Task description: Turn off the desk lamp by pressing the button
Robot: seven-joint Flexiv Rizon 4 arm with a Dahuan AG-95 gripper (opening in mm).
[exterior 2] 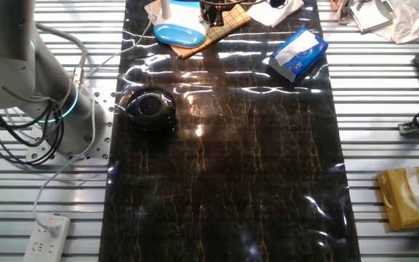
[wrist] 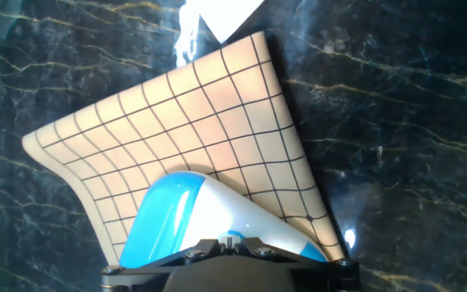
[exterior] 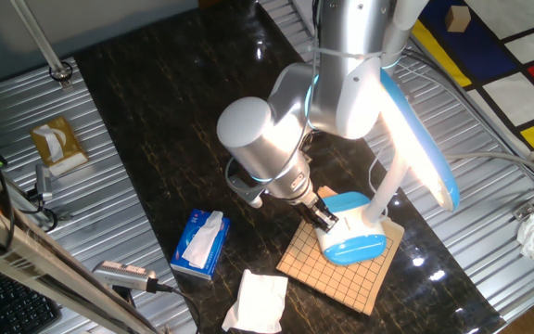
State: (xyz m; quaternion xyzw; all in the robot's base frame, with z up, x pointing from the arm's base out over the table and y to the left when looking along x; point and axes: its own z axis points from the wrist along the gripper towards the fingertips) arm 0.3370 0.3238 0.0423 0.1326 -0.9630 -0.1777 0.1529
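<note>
The lamp stands right of centre in one fixed view, its oval blue-and-white base resting on a gridded wooden board on the dark marble desk. Its white neck rises from the base, and the long blue-backed head slants toward the upper middle of the frame. The arm comes down from the top centre, and its pincer sits at the left edge of the base, touching or nearly touching it. The pincer is pressed together. The button cannot be made out; the pincer covers that part of the base.

In the hand view, the base fills the lower middle, just above the pincer's dark body at the bottom edge, with the board spreading behind it toward the upper middle.

In the other fixed view, the base and board lie at the top centre. A blue tissue box lies to their right, and a black round object lies lower left of them.
</note>
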